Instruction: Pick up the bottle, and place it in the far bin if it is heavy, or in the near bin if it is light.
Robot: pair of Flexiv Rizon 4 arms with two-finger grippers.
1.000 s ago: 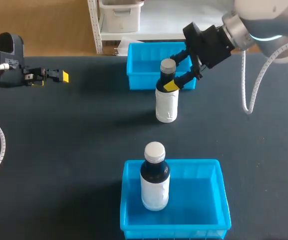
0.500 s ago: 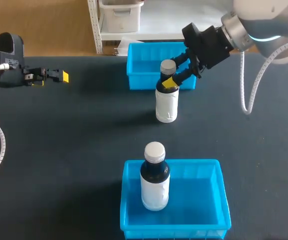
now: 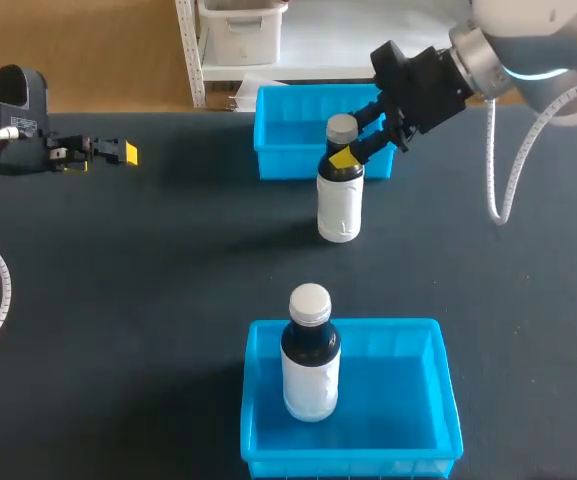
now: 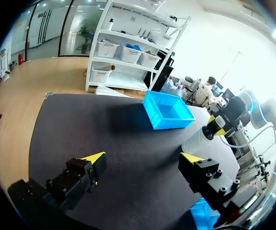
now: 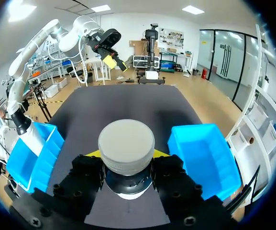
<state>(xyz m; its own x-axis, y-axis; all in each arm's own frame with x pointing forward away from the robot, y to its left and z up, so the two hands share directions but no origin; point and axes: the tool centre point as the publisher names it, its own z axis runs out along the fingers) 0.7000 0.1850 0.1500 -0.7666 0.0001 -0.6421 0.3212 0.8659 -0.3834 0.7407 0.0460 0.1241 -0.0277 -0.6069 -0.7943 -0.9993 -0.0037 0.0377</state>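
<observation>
A white bottle (image 3: pixel 339 195) with a dark shoulder and grey cap stands upright just in front of the far bin (image 3: pixel 286 135). My right gripper (image 3: pixel 345 155) is shut on its neck; in the right wrist view the cap (image 5: pixel 126 145) sits between the two fingers, both pressed against it. The blue near bin (image 3: pixel 436 400) holds a second, similar bottle (image 3: pixel 310 365), upright. My left gripper (image 3: pixel 103 152) is at the far left of the table, open and empty, with its fingers (image 4: pixel 92 160) spread wide. From there the held bottle (image 4: pixel 199 139) shows to the right of the far bin (image 4: pixel 169 111).
The far bin (image 5: pixel 202 158) is empty inside. In the right wrist view the near bin (image 5: pixel 35 155) lies on the other side of the gripper. Bare dark tabletop (image 3: pixel 148 290) stretches between the two bins and out to the left.
My right gripper's fingers have closed onto the bottle's neck. The bottle has shifted slightly to the right with them. The left arm has not moved.
</observation>
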